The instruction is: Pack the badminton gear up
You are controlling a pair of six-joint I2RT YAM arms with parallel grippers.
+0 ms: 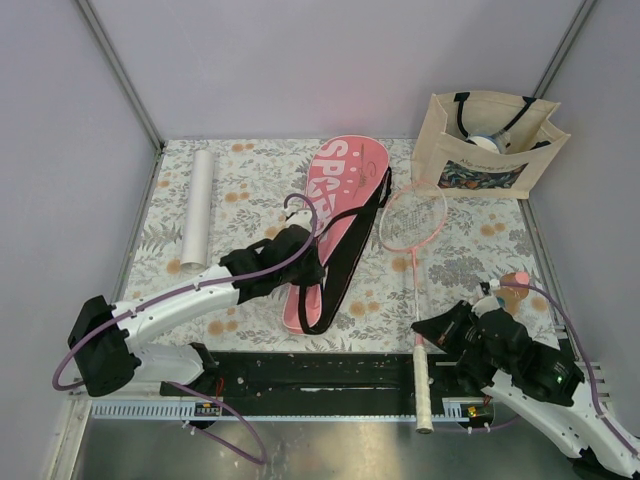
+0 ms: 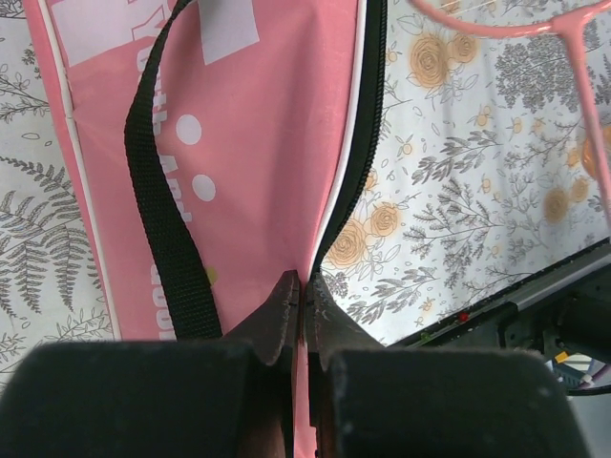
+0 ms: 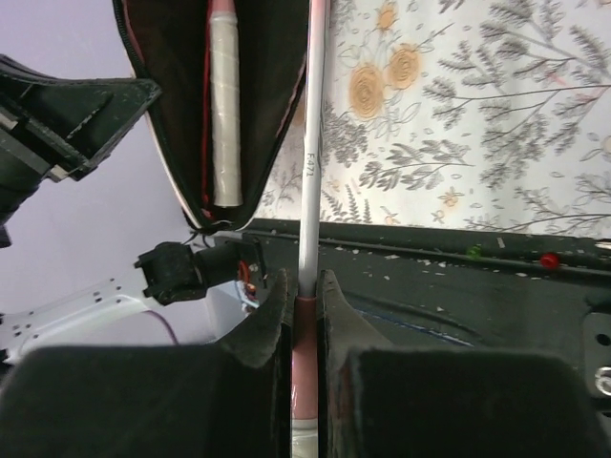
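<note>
The pink racket cover [image 1: 340,190] with its black strap [image 1: 345,260] lies mid-table. My left gripper [image 1: 303,262] is shut on the cover's zip edge near its narrow end, also seen in the left wrist view [image 2: 305,286]. One pink racket [image 1: 412,218] lies right of the cover, its white handle [image 1: 422,385] over the table's front edge. My right gripper [image 1: 432,333] is shut on it at the pink collar [image 3: 305,315] between shaft and handle. In the right wrist view the cover's mouth [image 3: 277,105] gapes open, with a second racket's white handle [image 3: 223,114] inside. The white tube [image 1: 198,205] lies at far left.
A beige tote bag [image 1: 485,145] with black straps stands at the back right corner. A small peach bottle [image 1: 517,280] sits by my right arm. The black base rail [image 1: 330,370] runs along the near edge. Grey walls close in on the left, back and right.
</note>
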